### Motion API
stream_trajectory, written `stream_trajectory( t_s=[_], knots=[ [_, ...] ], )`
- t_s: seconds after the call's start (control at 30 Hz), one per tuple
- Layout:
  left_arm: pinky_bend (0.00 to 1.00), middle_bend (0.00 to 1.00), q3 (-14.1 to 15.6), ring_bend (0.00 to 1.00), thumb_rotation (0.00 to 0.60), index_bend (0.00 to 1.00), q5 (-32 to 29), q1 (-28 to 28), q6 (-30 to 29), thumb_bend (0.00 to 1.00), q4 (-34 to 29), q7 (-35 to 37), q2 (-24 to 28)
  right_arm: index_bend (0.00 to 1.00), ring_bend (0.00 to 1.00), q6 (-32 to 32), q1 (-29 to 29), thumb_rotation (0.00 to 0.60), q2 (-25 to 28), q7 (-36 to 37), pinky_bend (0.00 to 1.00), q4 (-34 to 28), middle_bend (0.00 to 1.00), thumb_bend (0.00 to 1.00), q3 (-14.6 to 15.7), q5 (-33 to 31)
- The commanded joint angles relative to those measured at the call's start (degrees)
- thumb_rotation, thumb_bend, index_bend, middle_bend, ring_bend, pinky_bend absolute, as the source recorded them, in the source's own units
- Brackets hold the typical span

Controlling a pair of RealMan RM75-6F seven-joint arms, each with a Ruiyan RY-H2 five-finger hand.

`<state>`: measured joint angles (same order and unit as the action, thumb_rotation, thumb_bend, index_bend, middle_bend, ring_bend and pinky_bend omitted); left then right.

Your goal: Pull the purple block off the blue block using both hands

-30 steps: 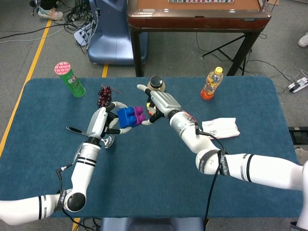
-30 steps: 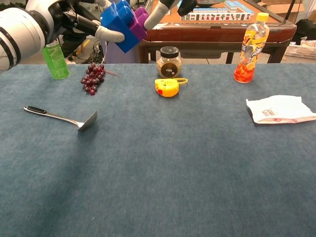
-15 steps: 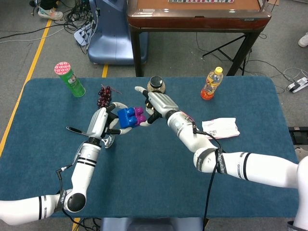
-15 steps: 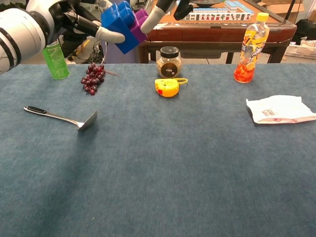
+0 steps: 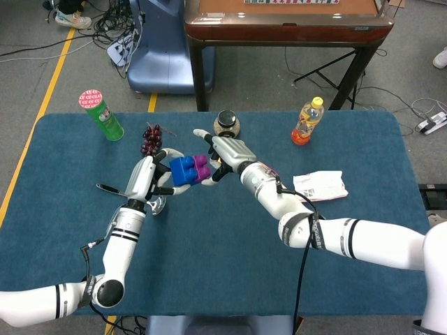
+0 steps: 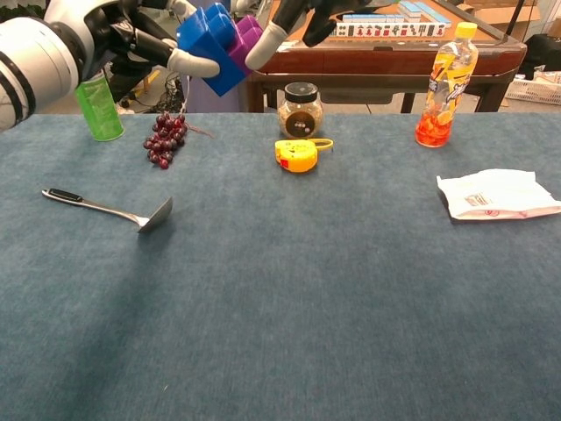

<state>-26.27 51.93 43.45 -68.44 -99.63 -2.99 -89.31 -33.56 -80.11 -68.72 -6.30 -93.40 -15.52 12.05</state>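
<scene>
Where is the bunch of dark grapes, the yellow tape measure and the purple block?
bunch of dark purple grapes (image 6: 162,140), chest view, middle of the cluster
round yellow tape measure (image 6: 295,154), chest view, its case
purple plastic block (image 5: 202,165), head view, its top

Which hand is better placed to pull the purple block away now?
The right hand. Its fingers already close on the purple plastic block, which faces its side, while the left hand grips the blue plastic block and can brace it.
</scene>
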Motion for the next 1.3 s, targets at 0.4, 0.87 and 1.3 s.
stream_trajectory(
  t_s=[0.4,0.87,1.3],
  knots=[
    [1.0,0.98,0.2,0.93,0.6,0.7,0.5,-0.1,-0.1,0.17,0.0,0.2,-0.1,0.17,0.98,0.5,-0.2,0.6,-0.6,1.9,0.98,0.9,0.97,0.0,0.4,1.5],
    [1.0,0.98,0.4,0.93,0.6,0.7,0.5,-0.3,0.3,0.17,0.3,0.6,0.1,0.53,1.0,-0.2,1.0,0.6,-1.0,4.0,1.0,1.3,1.0,0.2,-0.1,4.4],
    [1.0,0.98,1.1,0.93,0.6,0.7,0.3,-0.2,0.7,0.17,1.4,-0.1,-0.2,0.6,1.0,-0.1,3.3,0.6,1.1,5.4,1.0,-0.1,1.0,0.26,0.4,6.6]
  ],
)
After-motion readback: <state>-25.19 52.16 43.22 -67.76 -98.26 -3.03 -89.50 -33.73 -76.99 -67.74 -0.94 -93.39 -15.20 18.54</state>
